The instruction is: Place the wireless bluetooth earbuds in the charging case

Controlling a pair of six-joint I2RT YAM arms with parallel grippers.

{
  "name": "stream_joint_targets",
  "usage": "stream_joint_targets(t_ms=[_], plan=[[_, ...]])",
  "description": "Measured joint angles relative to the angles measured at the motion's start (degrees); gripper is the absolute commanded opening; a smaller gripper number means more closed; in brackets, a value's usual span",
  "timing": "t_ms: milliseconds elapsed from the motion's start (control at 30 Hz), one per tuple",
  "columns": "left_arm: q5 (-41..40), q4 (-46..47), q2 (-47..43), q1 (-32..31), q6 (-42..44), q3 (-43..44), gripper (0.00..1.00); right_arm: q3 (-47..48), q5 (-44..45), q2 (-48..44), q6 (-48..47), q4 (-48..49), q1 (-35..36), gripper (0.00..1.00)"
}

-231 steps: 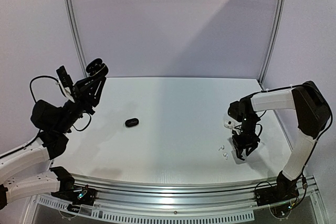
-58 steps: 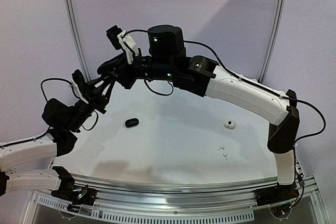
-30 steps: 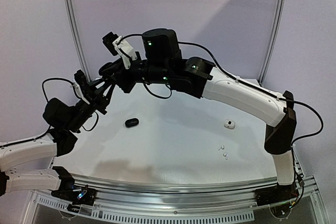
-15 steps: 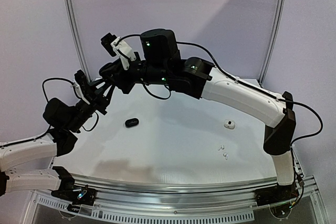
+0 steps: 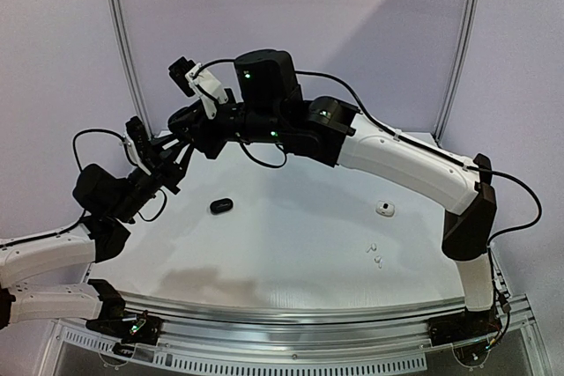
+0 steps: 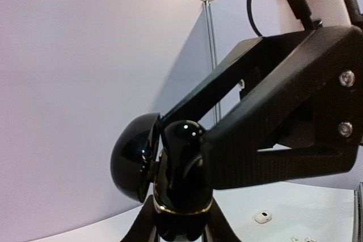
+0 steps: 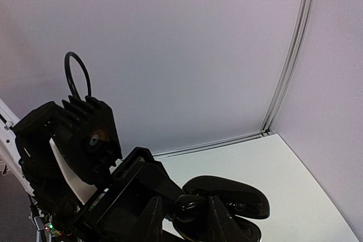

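The left gripper is clamped on the glossy black pebble-shaped charging case, lid open, held in the air. The right gripper sits at its mouth, and I cannot tell whether it holds anything. A misaligned bud could slip and fall. 2 tiny white earbuds lie on the white table

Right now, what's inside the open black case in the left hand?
The black case is open. The right hand has a rounded black piece, probably an earbud, between its fingertips at the opening. The wells beneath are covered.
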Motion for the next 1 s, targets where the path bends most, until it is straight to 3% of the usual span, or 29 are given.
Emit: stream_joint_targets(t_ms=[367, 1000], plan=[[0.31, -0.02, 0.0, 0.0, -0.74, 0.0, 0.0, 0.0, 0.13, 0.04, 0.0, -0.66, 0.07, 0.29], [0.15, -0.46, 0.0, 0.0, -1.68, 0.0, 0.0, 0.0, 1.25, 0.04, -0.61, -1.07, 0.63, 0.41]])
